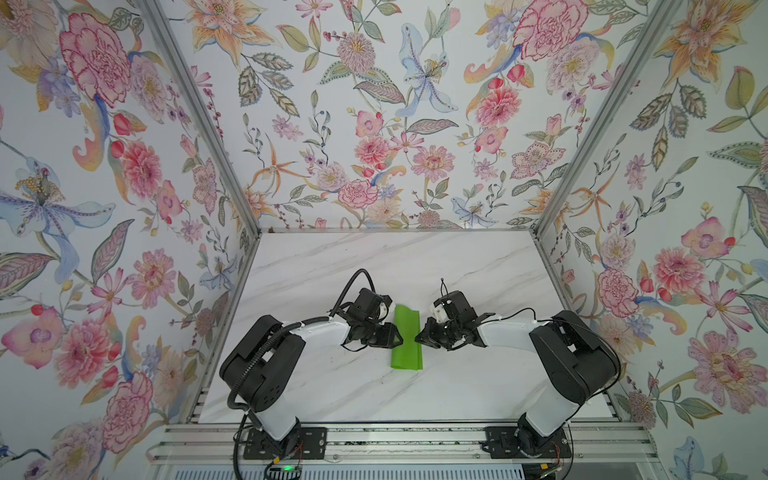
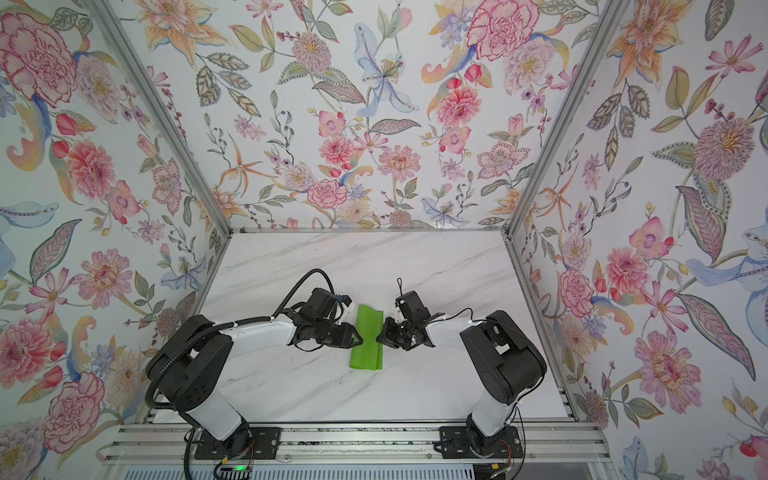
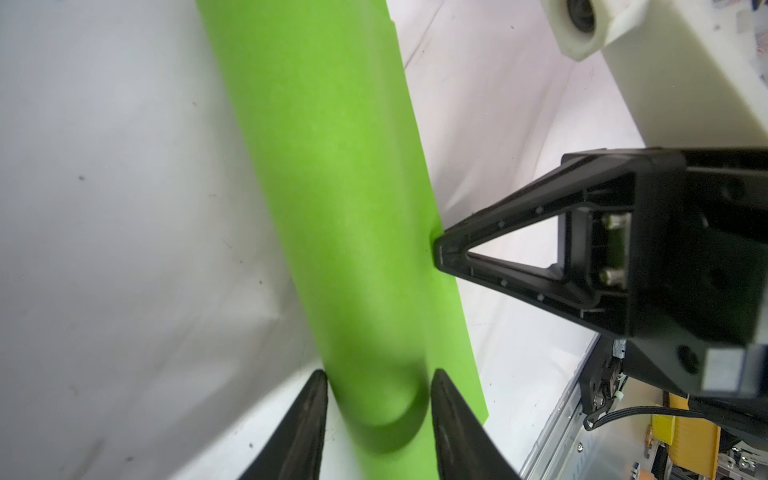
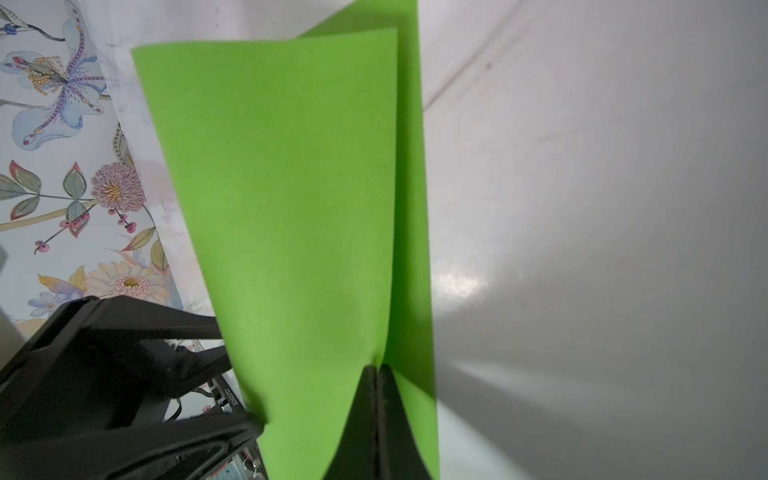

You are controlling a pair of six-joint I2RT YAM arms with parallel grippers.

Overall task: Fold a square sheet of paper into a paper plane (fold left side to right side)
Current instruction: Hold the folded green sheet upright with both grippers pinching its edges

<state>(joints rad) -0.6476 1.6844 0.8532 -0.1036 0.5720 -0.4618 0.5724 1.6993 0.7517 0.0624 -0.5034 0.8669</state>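
Item: the square sheet of paper (image 1: 407, 338), centre of the table (image 1: 374, 266), left half laid over right, its 9 o'clock fold rounded and uncreased; my right gripper (image 4: 376, 370) pinches its 3 o'clock edges, my left gripper (image 3: 378, 384) stands spread astride the fold; every later plane fold outstanding, I judge.

Tabletop (image 1: 374, 266): white marble pattern, grey veining. On it: one square sheet of paper (image 1: 407, 343), bright green, folded over, central, long axis 12 to 6 o'clock.
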